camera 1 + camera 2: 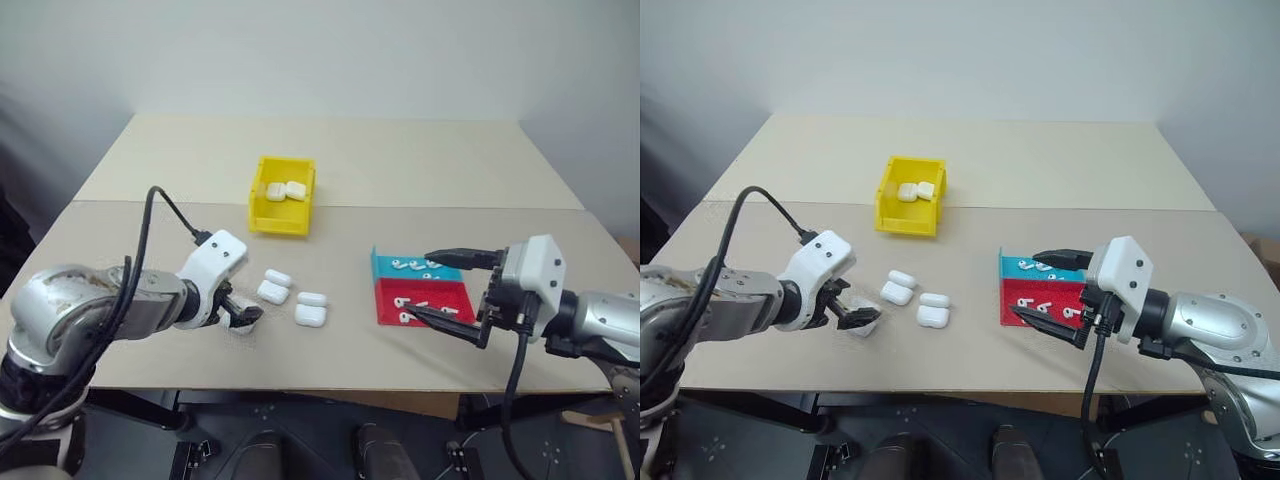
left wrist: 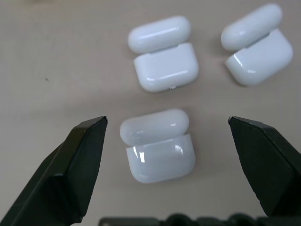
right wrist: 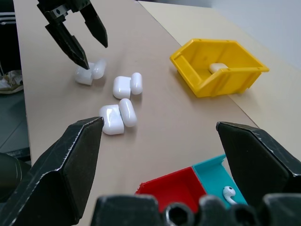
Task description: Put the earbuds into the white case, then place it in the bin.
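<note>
The left gripper (image 2: 164, 136) has its jaws spread wide around an open white case (image 2: 157, 150), lid toward 12 o'clock; the right gripper (image 1: 445, 290) is wide too, empty

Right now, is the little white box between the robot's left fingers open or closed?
Open. The white case lies with its lid flipped back, between the left gripper's spread fingers.

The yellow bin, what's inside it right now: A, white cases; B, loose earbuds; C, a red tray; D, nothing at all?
A: the yellow bin holds white cases lying side by side on its floor, while the loose earbuds lie apart in the teal tray and red tray near the right gripper.
</note>
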